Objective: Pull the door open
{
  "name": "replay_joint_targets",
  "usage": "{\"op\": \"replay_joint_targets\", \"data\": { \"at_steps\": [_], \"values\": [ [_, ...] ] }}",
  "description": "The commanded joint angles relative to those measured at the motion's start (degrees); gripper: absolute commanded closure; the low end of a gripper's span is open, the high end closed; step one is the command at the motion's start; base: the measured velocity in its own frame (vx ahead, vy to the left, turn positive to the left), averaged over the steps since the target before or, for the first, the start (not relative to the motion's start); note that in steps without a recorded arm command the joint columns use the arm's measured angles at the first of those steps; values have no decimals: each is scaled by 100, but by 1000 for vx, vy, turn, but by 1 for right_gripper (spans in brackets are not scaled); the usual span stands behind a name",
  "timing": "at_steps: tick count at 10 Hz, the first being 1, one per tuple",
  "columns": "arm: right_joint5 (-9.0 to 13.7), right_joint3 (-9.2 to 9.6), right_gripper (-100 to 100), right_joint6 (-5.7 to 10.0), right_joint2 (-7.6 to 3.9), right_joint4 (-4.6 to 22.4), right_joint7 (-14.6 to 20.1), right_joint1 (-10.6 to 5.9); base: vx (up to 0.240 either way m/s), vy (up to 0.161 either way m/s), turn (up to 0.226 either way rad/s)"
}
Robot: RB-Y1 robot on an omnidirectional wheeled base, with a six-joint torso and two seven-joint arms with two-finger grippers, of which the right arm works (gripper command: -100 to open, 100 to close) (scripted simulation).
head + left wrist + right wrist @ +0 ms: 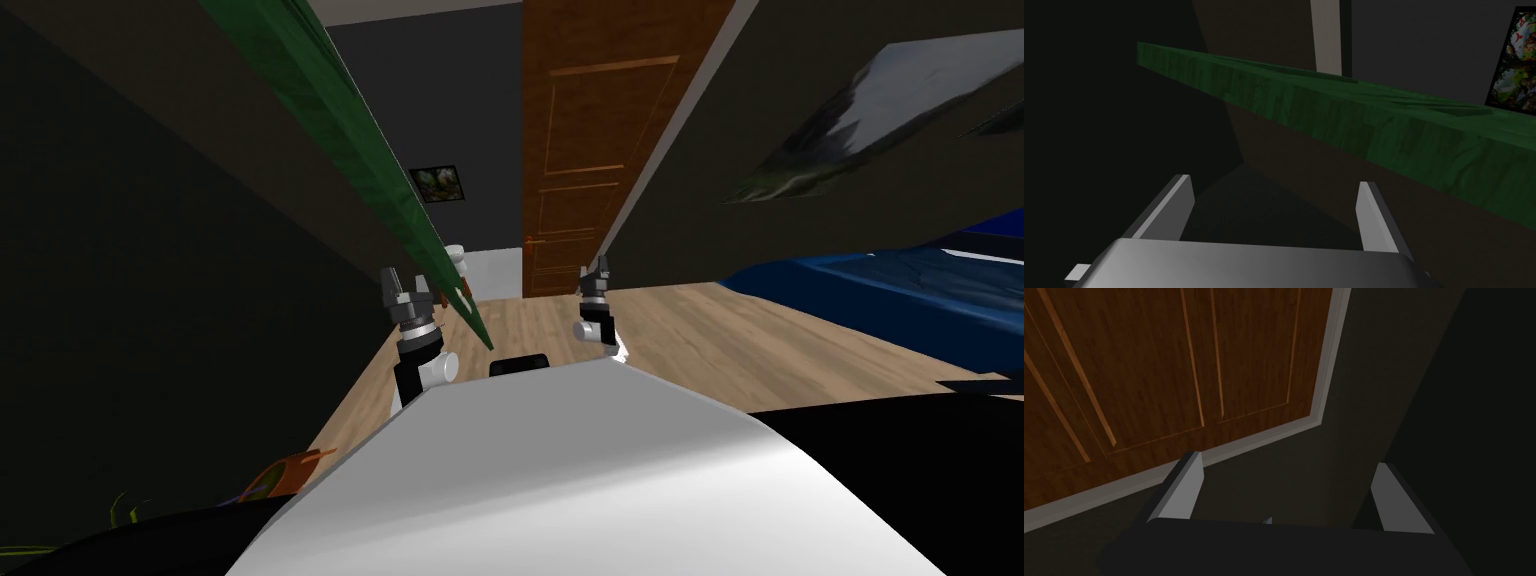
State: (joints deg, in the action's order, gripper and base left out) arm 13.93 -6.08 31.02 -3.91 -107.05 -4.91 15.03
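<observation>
Door, green (360, 150), edge-on, upper left to centre of frame, just beside left hand (405, 285). Both hands spread wide, holding nothing; right hand (598, 268) faces brown door (600, 130). Probably rigid, heavy, hinged: best gripped at free edge, pulled steadily.

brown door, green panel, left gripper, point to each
brown door (590, 120): head view, upper recessed panel
green panel (1344, 117): left wrist view, long grained face
left gripper (406, 284): head view, midway between its fingertips
</observation>
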Motion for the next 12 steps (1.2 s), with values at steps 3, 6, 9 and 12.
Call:
{"op": "replay_joint_targets", "data": {
  "at_steps": [3,6,9,12],
  "values": [
    [190,-73,-100,-2,-54,623,-234,-394,71,-42,109],
    [323,-135,-100,-7,-100,1076,-377,-658,68,-32,78],
    [458,-198,-100,-13,-144,1532,-522,-926,60,-38,81],
    [595,-262,-100,-19,-185,2006,-669,-1198,57,-40,81]
  ]
}}
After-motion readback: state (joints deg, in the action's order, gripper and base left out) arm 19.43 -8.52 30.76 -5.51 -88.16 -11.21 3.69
